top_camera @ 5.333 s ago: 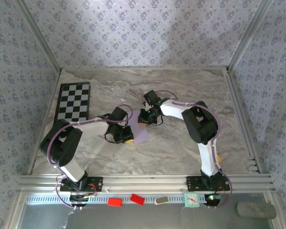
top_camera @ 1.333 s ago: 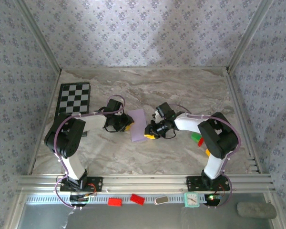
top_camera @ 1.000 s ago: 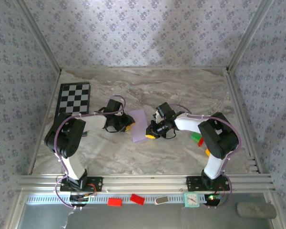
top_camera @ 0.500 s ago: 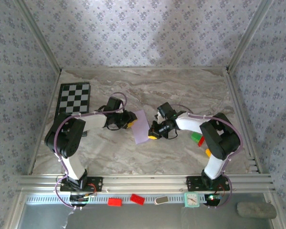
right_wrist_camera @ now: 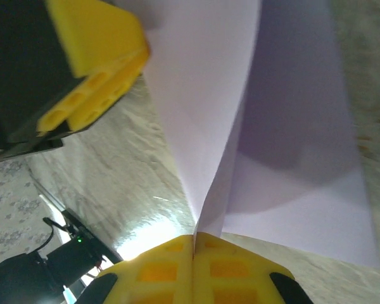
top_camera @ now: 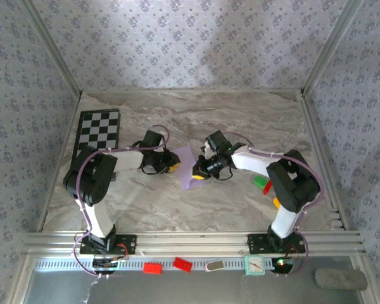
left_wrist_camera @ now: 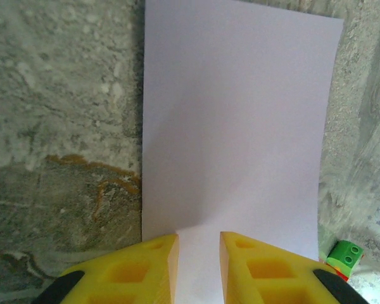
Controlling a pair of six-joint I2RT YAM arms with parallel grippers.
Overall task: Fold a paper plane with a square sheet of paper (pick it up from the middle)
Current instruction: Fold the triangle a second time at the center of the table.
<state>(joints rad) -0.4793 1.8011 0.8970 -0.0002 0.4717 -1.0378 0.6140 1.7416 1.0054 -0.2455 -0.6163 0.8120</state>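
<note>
The square sheet of paper (top_camera: 186,168) is pale lilac and folded into a long rectangle (left_wrist_camera: 234,114) at the table's middle. My right gripper (right_wrist_camera: 194,235) is shut on its near edge, and only the upper layer rises from the table; the lower one lies flat. In the top view that gripper (top_camera: 199,176) sits at the sheet's right side. My left gripper (left_wrist_camera: 198,237) stands over the opposite edge, its yellow fingers a narrow gap apart with paper showing between them; it is at the sheet's left (top_camera: 171,166). No paper plane is in view.
A black-and-white checkerboard (top_camera: 99,134) lies at the far left. Green and red blocks (top_camera: 261,183) sit by the right arm's elbow, and a green block (left_wrist_camera: 345,253) shows near the sheet. Red bricks (top_camera: 153,268) and a small clock (top_camera: 254,265) rest on the front rail.
The right gripper has risen a little with the paper's edge, so the sheet now stands lifted and tilted. The left gripper's fingers are now drawing closer together.
</note>
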